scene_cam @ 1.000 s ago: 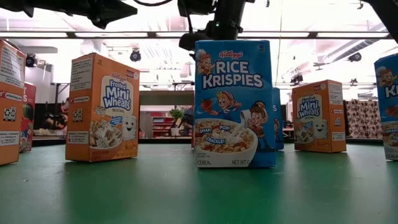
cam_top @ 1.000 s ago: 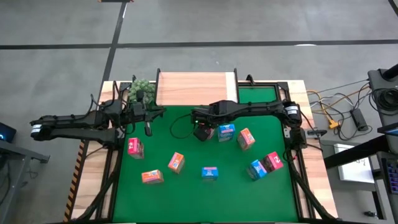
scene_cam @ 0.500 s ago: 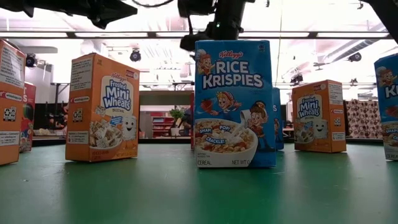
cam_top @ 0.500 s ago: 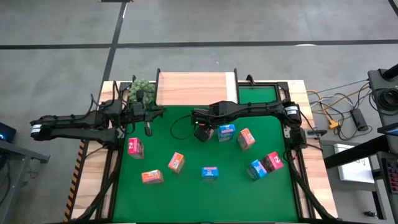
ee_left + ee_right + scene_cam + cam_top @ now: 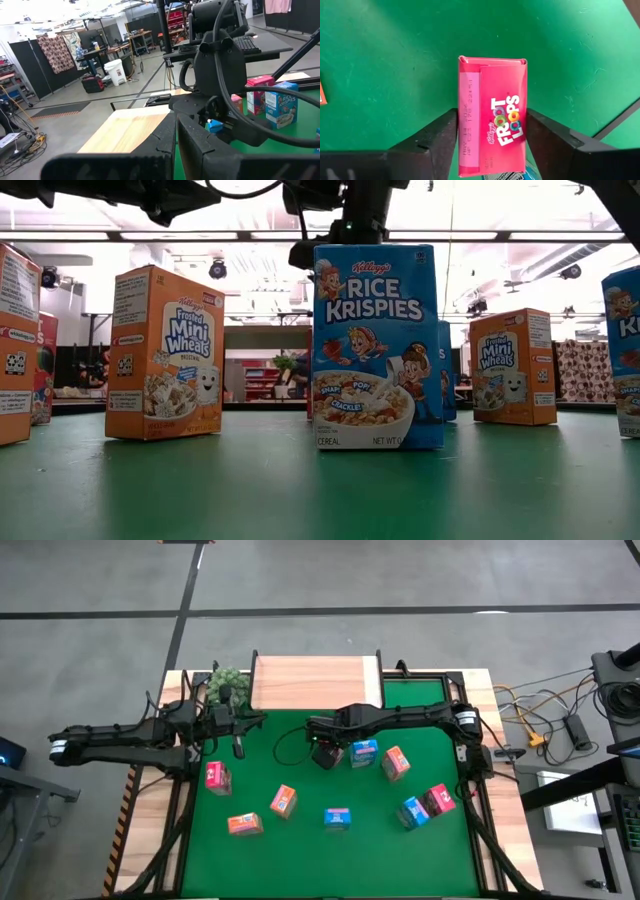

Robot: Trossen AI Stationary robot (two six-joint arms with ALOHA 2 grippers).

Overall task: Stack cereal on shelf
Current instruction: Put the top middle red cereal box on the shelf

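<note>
- Green matting (image 5: 300,770) is covering the bench, with a light wooden shelf (image 5: 315,682) standing at its far edge and nothing yet sitting on it; a green plant (image 5: 225,683) is beside the shelf's left end.
- Waiting at the left, the left gripper (image 5: 238,732) is hanging over the mat's far-left corner with its jaws clenched on nothing.
- Standing left to right on the mat are a Froot Loops box (image 5: 217,776), two orange Frosted Mini Wheats boxes (image 5: 245,824) and (image 5: 284,802), and a blue Rice Krispies box (image 5: 337,818).
- Working at centre, the right gripper (image 5: 492,137) is straddling a pink-red Froot Loops box (image 5: 492,120), its jaws closing in on the two long sides; I cannot tell whether they are gripping yet.
- To do this well, it is worth squeezing squarely on both faces, keeping clear of the blue box (image 5: 364,752) just beside it, then lifting straight up.
- Further right, another orange box (image 5: 396,762), a blue box (image 5: 414,811) and a pink-red box (image 5: 439,799) are waiting.
</note>
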